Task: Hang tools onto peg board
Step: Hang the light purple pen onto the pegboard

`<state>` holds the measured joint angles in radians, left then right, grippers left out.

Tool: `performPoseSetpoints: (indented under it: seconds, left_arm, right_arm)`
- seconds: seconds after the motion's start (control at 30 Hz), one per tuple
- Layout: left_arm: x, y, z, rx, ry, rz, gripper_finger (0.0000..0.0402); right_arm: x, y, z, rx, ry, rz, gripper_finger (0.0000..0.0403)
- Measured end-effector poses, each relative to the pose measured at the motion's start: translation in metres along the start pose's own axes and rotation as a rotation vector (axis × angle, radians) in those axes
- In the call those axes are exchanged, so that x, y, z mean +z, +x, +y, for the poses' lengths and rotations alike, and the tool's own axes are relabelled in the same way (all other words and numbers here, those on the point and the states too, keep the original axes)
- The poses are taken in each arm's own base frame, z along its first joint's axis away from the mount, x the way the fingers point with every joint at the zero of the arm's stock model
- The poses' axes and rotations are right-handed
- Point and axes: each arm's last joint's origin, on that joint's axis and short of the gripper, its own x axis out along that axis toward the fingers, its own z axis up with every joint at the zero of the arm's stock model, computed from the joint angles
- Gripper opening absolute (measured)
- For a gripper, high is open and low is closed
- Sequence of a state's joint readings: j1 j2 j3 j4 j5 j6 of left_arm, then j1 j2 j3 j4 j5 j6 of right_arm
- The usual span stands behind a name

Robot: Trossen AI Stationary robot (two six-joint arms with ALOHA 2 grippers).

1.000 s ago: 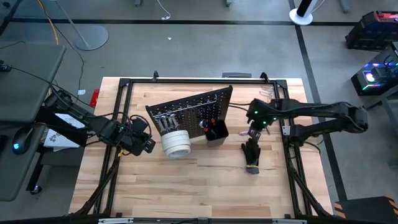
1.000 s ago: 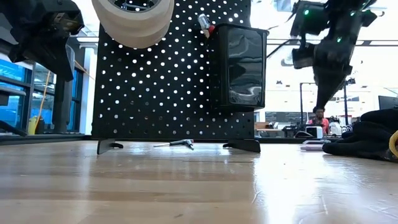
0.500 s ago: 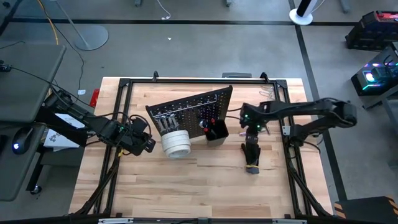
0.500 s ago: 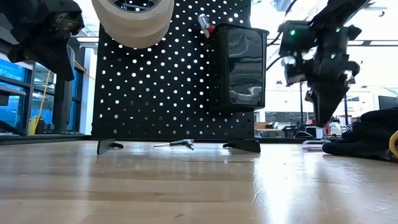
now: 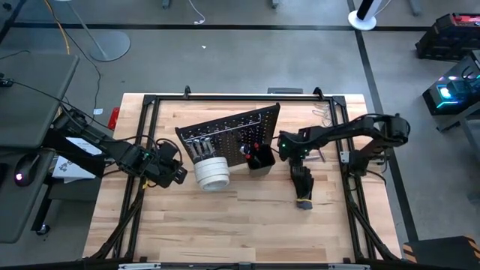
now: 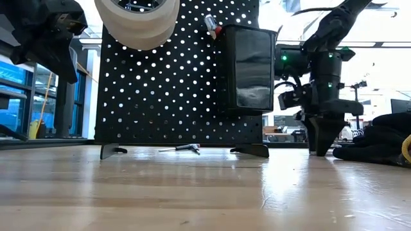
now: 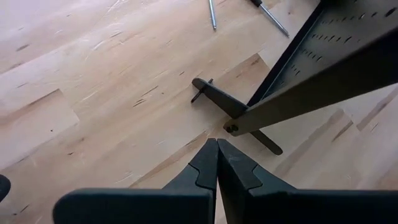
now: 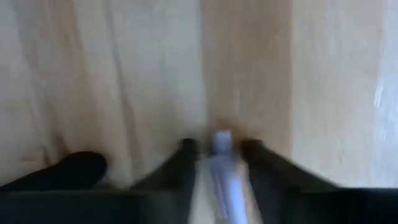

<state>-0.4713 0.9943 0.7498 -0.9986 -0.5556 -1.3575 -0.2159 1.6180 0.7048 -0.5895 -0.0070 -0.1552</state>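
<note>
White tape rolls [image 5: 212, 172] are seen hung on the peg board [image 5: 229, 129] at desk [image 5: 225, 225] centre. At three o'clock of it the right gripper [image 6: 322, 142], fingers parted around a slim silver tool [image 8: 225, 171], is lowered beside the black glove-like bundle [image 5: 302, 184]. The left gripper [image 7: 216, 163] is closed, at nine o'clock. Screwdrivers [image 7: 268, 15] lie unhung.

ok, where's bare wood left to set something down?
Free: the wide front strip of the light wooden table, ahead of the upright black peg board and white tape rolls. Crowded: right of the small black bin, around the right gripper and black glove-like bundle.
</note>
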Motion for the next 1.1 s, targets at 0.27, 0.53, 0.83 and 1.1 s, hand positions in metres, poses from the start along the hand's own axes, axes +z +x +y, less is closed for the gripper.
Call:
performPoseSetpoints:
  seconds: [0.27, 0.53, 0.83, 1.1]
  left_arm:
    - [-0.001, -0.001, -0.001, -0.010, 0.002, 0.011, 0.0000]
    - [0.001, -0.008, -0.003, -0.039, 0.053, -0.046, 0.0000]
    - [0.001, -0.011, -0.003, -0.050, 0.105, -0.077, 0.0000]
    - [0.001, -0.011, -0.004, -0.058, 0.097, -0.069, 0.0000]
  right_arm:
    - [0.015, -0.001, 0.026, -0.049, -0.043, 0.071, 0.0010]
    - [0.031, -0.038, 0.023, -0.058, 0.193, 0.004, 0.0001]
    - [0.017, -0.084, 0.010, -0.071, 0.445, -0.134, 0.0001]
    - [-0.005, -0.133, 0.017, -0.014, 0.631, -0.359, 0.0001]
